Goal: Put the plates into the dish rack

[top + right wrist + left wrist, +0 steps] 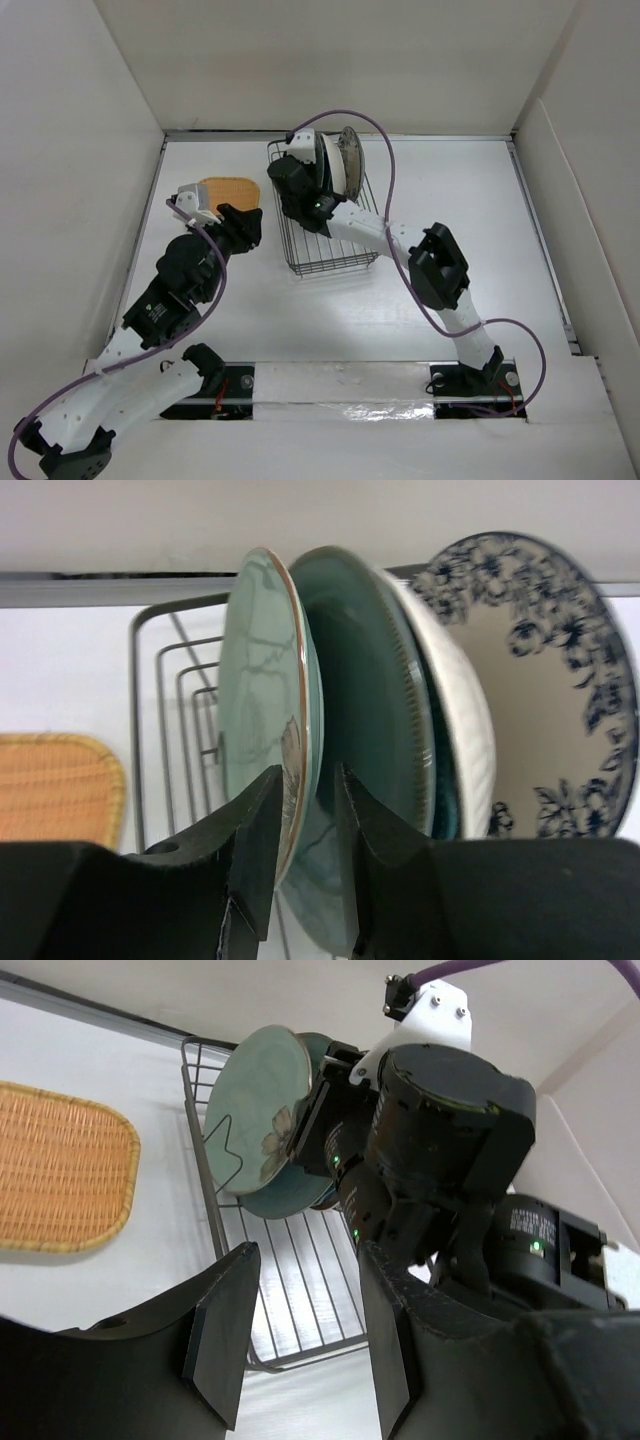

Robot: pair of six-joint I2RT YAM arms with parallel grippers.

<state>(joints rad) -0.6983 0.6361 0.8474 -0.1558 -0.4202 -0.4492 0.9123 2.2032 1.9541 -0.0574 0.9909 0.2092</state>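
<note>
The black wire dish rack [332, 268] stands mid-table. Several plates stand upright at its far end [342, 160]. In the right wrist view they are the pale mint plate with a flower [262, 680], a dark teal plate [370, 700], a white ribbed rim [462, 730] and the white plate with blue pattern [550, 680]. My right gripper [305, 810] straddles the mint plate's rim and is part open; it also shows from above [312, 172]. The orange rounded-square wicker mat [228, 192] lies flat left of the rack. My left gripper [300, 1350] is open and empty beside it [243, 225].
White walls enclose the table on the left, back and right. The rack's near half [300, 1260] holds nothing. The right arm's wrist [440, 1140] fills the space to the right of my left gripper. A purple cable [385, 180] loops over the rack.
</note>
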